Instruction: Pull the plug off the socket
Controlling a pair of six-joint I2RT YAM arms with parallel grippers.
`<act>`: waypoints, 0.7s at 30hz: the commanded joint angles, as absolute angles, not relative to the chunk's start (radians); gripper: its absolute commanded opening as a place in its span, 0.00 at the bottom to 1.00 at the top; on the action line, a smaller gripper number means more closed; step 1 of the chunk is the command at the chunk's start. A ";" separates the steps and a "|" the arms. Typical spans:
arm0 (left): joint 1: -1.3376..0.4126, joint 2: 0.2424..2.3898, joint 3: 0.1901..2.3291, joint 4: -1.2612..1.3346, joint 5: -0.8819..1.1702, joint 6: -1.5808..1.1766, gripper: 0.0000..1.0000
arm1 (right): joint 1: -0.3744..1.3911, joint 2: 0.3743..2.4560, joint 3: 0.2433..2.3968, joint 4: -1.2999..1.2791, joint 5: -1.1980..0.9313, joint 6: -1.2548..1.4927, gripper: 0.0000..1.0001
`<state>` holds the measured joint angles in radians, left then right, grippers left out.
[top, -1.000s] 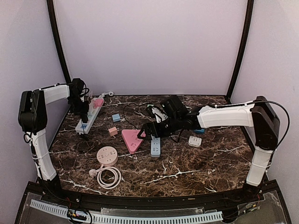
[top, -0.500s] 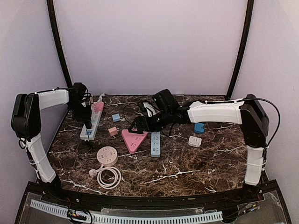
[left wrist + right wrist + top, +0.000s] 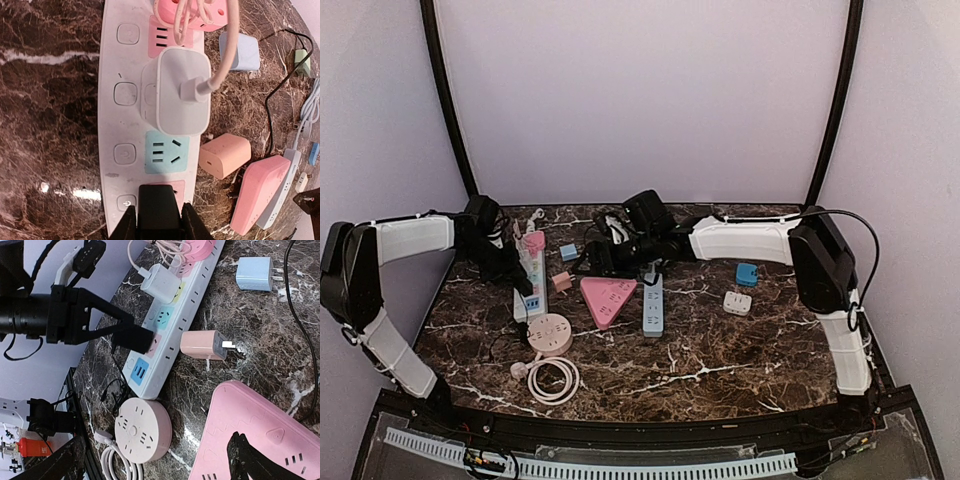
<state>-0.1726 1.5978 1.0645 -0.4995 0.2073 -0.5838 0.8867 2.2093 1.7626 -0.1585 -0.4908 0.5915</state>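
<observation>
A white power strip [image 3: 112,60] lies on the marble table, also seen in the top view [image 3: 532,290] and the right wrist view [image 3: 195,295]. A black plug [image 3: 157,210] sits on its pink socket near the strip's end. My left gripper [image 3: 158,210] is shut on this plug, one finger on each side; the hold shows in the right wrist view too [image 3: 134,338]. A white charger [image 3: 180,92] with a cable is plugged in further along. My right gripper [image 3: 159,440] is wide open and empty, hovering over the pink triangular strip [image 3: 260,430], just right of the white strip.
A round pink socket [image 3: 549,334] with a coiled white cable lies near the strip's end. A pink charger cube [image 3: 561,282], a light blue cube [image 3: 568,252], a blue strip [image 3: 653,305] and small adapters [image 3: 737,302] lie around. Black cables run behind.
My left gripper has swung right and nearer, and the white strip has turned and slid with it. My right arm has moved left and back, toward the strip.
</observation>
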 commanded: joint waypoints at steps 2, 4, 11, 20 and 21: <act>-0.186 1.482 0.961 -0.458 0.350 -0.683 0.01 | 0.921 2.278 1.884 -0.162 -0.523 0.614 0.96; -0.188 1.442 0.924 -0.443 0.374 -0.699 0.01 | 0.940 2.297 1.903 -0.168 -0.521 0.615 0.95; -0.190 1.288 0.804 -0.382 0.451 -0.761 0.01 | 0.995 2.381 1.969 -0.179 -0.535 0.640 0.95; -0.191 1.148 0.664 -0.276 0.524 -0.861 0.01 | 1.020 2.495 2.077 -0.217 -0.542 0.667 0.87; -0.190 1.139 0.650 -0.271 0.530 -0.866 0.01 | 1.019 2.498 2.079 -0.211 -0.548 0.676 0.85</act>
